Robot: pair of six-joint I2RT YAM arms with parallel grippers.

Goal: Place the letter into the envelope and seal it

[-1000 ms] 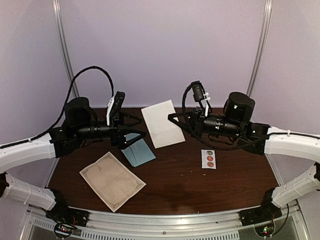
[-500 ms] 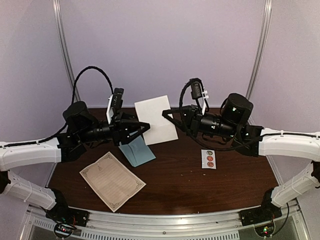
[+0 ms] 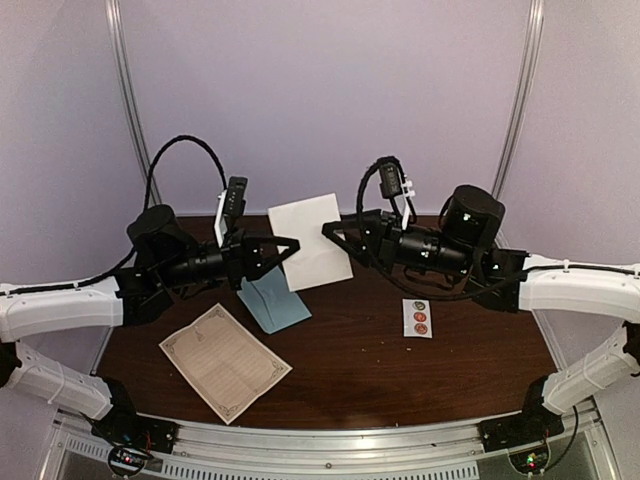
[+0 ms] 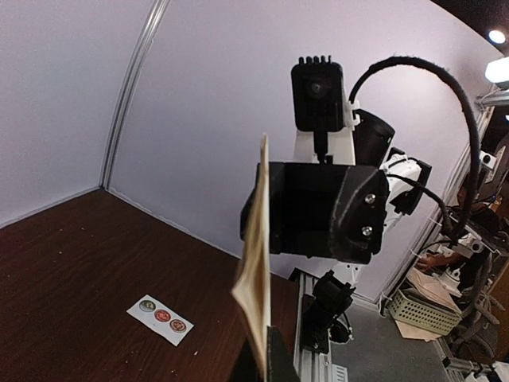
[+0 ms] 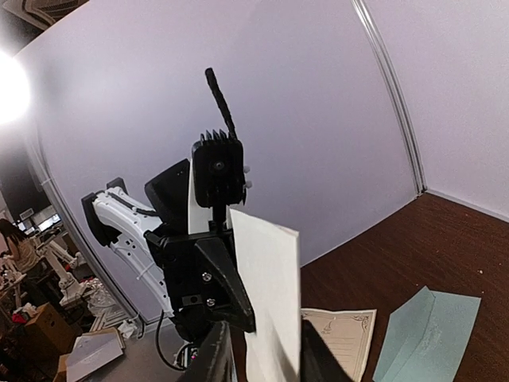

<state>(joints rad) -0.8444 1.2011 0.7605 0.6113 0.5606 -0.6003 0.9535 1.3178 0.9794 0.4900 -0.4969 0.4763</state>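
Observation:
A sheet, white on the side facing me [image 3: 312,238], hangs upright in the air between the two arms above the table's back. My left gripper [image 3: 291,244] is shut on its left edge; in the left wrist view the sheet [image 4: 256,270] runs edge-on into that gripper [image 4: 266,360]. My right gripper [image 3: 329,230] is at its right edge with jaws apart, the sheet [image 5: 270,294] loose between its fingers [image 5: 215,354]. A cream letter with an ornate border [image 3: 225,362] lies flat at front left. The teal envelope [image 3: 278,303] lies under the left gripper.
A white sticker strip with three round stickers [image 3: 418,318] lies on the brown table [image 3: 400,380] right of centre. Lilac walls with metal posts [image 3: 130,130] close the back and sides. A rail [image 3: 330,440] runs along the near edge.
The left gripper has closed on the raised sheet's left edge. The right gripper, shut on the sheet before, has opened its jaws. The sheet has shifted a little left and up.

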